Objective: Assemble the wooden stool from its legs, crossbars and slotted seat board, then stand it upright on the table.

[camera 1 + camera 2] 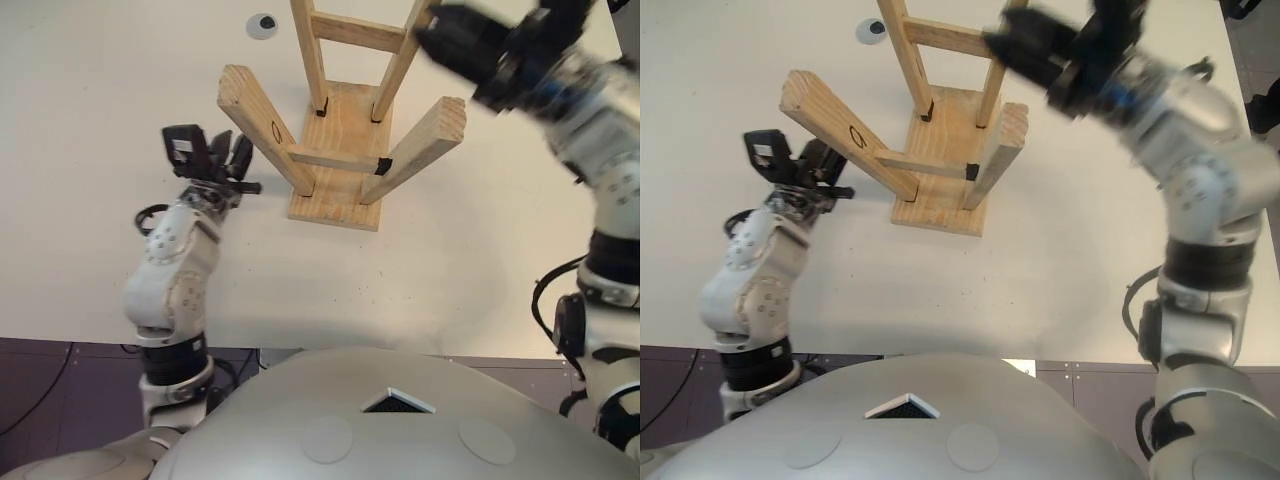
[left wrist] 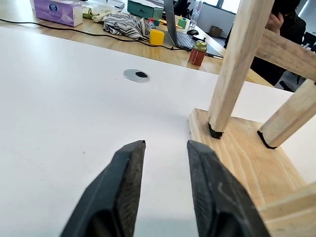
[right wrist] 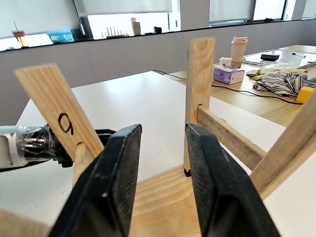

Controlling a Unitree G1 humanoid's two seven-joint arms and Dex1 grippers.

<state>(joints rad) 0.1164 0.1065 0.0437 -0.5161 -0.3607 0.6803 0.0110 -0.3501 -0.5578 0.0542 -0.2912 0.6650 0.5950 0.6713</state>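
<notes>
The wooden stool lies upside down on the white table [image 1: 80,120], its seat board [image 1: 340,205] flat and four legs pointing up. The near-left leg [image 1: 262,122] and near-right leg [image 1: 425,145] are joined by a crossbar [image 1: 335,157]. A second crossbar [image 1: 355,32] links the two far legs. My left gripper [image 1: 225,160] stands open and empty just left of the seat board, low over the table [image 2: 165,144]. My right gripper [image 1: 445,35] hovers open above the stool by the top of the far right leg, with nothing between its fingers [image 3: 162,131].
A round cable grommet [image 1: 262,25] sits in the table behind the stool. The table's front edge [image 1: 300,345] runs close to my body. Beyond the table, a second desk holds a tissue box [image 2: 58,11], cloth and a laptop.
</notes>
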